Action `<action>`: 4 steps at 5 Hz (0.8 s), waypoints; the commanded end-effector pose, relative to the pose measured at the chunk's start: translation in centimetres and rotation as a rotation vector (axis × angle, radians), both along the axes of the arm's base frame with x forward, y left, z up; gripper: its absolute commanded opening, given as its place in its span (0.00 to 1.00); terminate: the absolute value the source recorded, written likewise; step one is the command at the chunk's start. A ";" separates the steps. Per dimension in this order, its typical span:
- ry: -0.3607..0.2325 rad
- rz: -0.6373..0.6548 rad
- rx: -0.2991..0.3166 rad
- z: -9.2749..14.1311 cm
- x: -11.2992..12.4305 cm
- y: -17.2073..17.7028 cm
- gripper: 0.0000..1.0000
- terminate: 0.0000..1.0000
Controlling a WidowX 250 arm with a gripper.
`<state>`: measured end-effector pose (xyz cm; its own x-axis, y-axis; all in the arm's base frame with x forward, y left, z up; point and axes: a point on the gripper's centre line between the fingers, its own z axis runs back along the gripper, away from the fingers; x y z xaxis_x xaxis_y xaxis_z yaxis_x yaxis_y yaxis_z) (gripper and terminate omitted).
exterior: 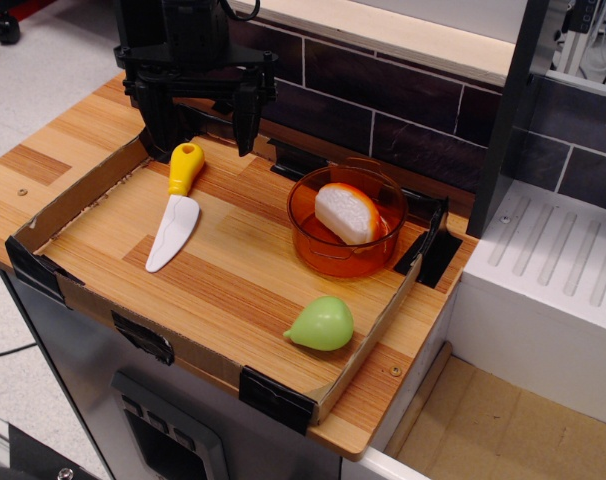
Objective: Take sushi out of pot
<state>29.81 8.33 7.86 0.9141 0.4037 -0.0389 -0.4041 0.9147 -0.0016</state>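
Observation.image: one sushi (348, 212), rounded white block with orange layer, sits inside one translucent orange pot (345, 222) with low round walls. One pale green pear toy (322, 324), one yellow-handled white plastic knife (176, 205). Wood-grain surface (223, 280), cardboard rim. Tool (196, 125) at rear left, fingers spread, empty.

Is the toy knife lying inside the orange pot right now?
No, the toy knife lies flat on the wooden board left of the pot, which holds only the sushi.
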 end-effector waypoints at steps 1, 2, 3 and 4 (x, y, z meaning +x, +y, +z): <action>0.000 0.000 0.000 0.0 0.0 0.0 1.00 0.00; -0.015 0.114 -0.033 2.0 -0.6 -2.4 1.00 0.00; -0.021 0.197 -0.029 2.6 -0.1 -4.4 1.00 0.00; -0.070 0.353 -0.047 2.8 1.0 -5.9 1.00 0.00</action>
